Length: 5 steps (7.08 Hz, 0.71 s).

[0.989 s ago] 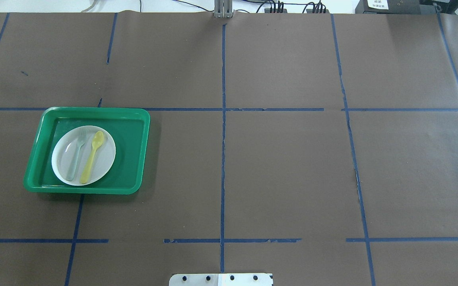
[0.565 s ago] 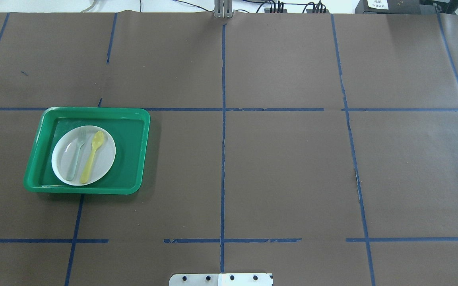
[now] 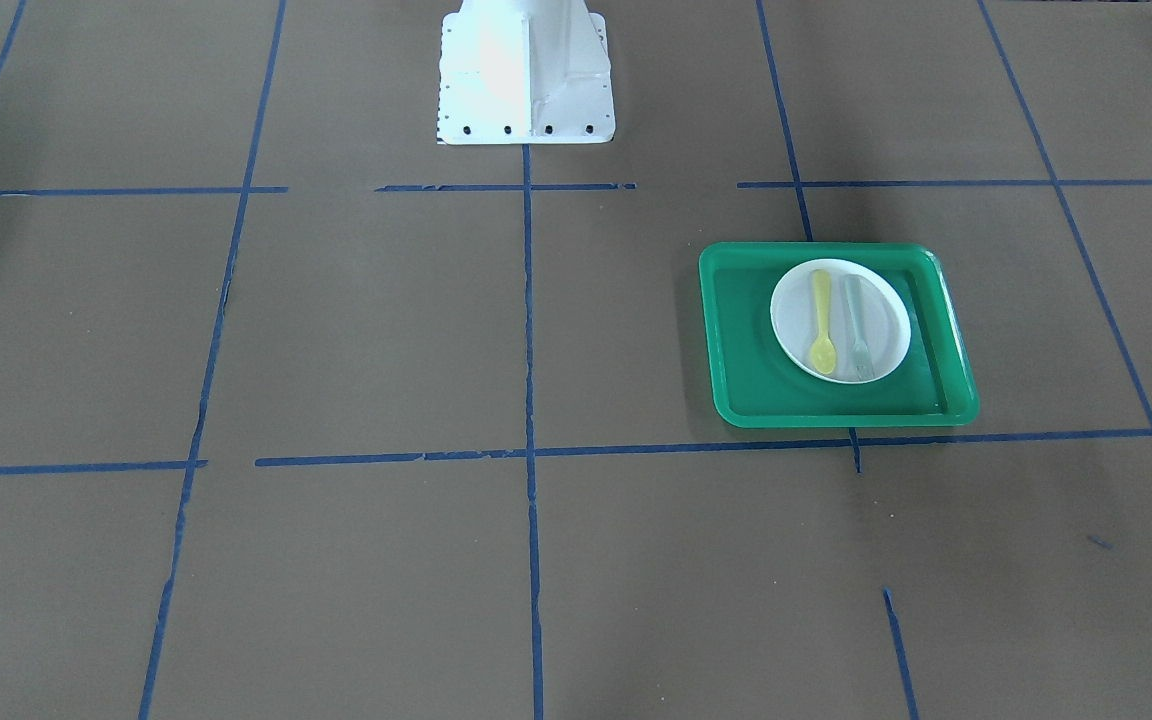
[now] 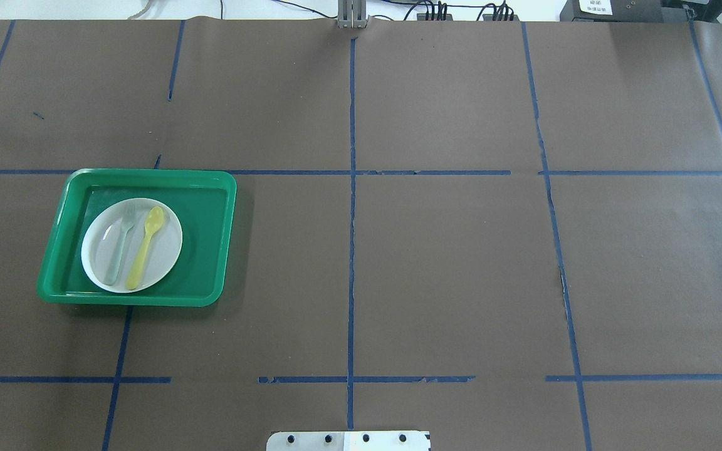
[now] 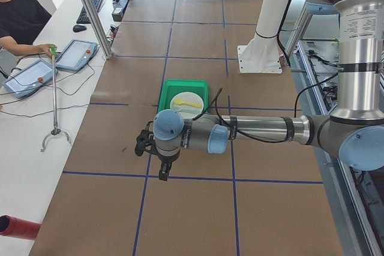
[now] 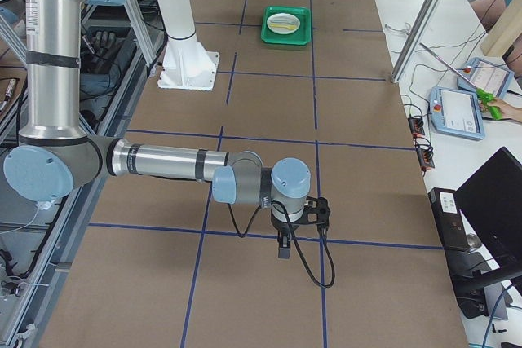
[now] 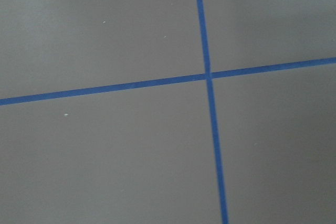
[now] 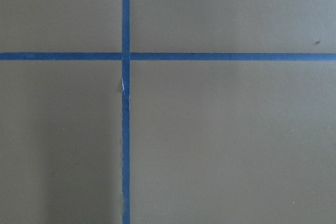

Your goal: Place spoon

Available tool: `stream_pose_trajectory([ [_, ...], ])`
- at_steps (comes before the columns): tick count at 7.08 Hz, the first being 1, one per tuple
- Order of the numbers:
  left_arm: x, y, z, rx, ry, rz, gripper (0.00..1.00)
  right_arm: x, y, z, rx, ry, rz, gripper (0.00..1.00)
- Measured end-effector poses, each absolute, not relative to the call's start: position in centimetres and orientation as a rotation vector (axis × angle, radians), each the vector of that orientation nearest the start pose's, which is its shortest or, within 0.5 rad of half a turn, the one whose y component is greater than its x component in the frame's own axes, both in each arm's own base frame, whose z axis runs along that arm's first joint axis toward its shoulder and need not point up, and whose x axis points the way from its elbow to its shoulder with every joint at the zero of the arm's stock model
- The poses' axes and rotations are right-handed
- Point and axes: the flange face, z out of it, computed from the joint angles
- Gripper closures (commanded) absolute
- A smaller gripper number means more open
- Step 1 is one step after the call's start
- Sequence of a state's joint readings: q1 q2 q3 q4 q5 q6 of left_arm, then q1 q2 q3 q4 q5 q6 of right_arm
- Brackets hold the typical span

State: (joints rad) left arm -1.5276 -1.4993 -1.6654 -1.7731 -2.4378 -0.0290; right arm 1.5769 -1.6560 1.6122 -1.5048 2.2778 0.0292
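The yellow spoon [image 4: 145, 247] lies on the white plate [image 4: 163, 262] in the green tray [image 4: 207, 250], bowl pointing away from the robot. It also shows in the front view [image 3: 822, 322] and both side views [image 5: 193, 104] [image 6: 285, 24]. My left gripper [image 5: 163, 173] shows only in the exterior left view, hanging over bare table well away from the tray. My right gripper [image 6: 283, 248] shows only in the exterior right view, far from the tray. I cannot tell whether either is open or shut. Both wrist views show only brown table and blue tape.
A pale grey-green fork [image 4: 120, 244] lies beside the spoon on the plate. The white robot base [image 3: 524, 70] stands at the table's middle edge. An operator, tablets [image 5: 78, 54] and a grabber stick [image 5: 54, 97] are on a side desk.
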Motion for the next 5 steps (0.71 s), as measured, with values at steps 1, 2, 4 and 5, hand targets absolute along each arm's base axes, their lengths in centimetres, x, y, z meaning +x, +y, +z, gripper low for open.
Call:
stream_pose_trajectory([
  [1, 1.4, -49.2, 59.1, 0.178, 0.92, 0.109, 0.03, 7.1, -45.6, 67.7, 0.013, -0.707, 0.026, 0.0],
  [2, 7.1, -50.9, 55.7, 0.162, 0.958, 0.106, 0.03, 7.1, -45.6, 67.7, 0.013, -0.707, 0.026, 0.0],
  [4, 17.3, -53.7, 48.0, 0.136, 0.998, 0.082, 0.19, 7.1, -45.6, 67.7, 0.013, -0.707, 0.026, 0.0],
  [5, 21.6, -53.7, 45.1, 0.133, 0.999, 0.082, 0.32, 7.1, -45.7, 67.7, 0.013, -0.707, 0.026, 0.0],
])
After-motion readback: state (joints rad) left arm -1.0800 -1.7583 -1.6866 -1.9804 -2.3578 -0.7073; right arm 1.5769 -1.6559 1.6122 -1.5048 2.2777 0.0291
